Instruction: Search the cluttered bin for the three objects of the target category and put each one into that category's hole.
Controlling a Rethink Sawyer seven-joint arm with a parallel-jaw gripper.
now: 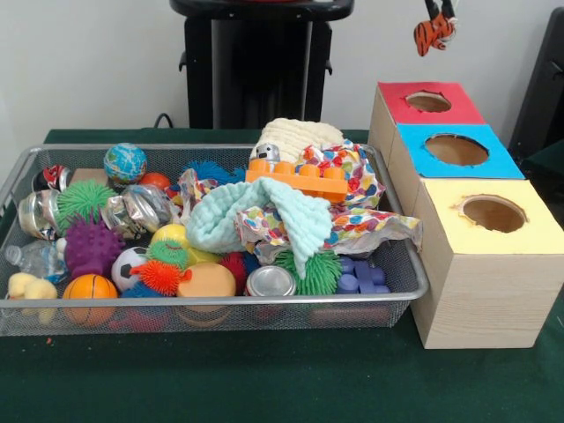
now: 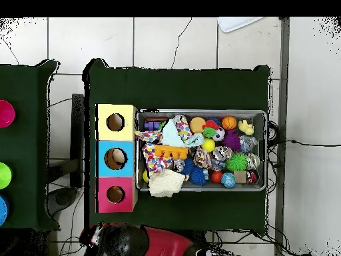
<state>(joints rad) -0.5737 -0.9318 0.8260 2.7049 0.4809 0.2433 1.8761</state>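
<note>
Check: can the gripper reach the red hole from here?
Probably yes: the gripper, holding a tiger toy, hangs a little behind the red hole, with nothing visible between them.

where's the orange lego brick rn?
Front view: the orange brick lies mid-bin, behind the mint cloth, just in front of the cream cloth.

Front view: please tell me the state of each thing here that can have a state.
end effector: shut on the striped toy, high up behind the boxes
striped toy: hanging in the air, held from above
wire bin: full, cluttered
red hole: open, nothing in its mouth
blue hole: open, nothing in its mouth
yellow hole: open, nothing in its mouth
mint cloth: crumpled, draped over the pile
</note>
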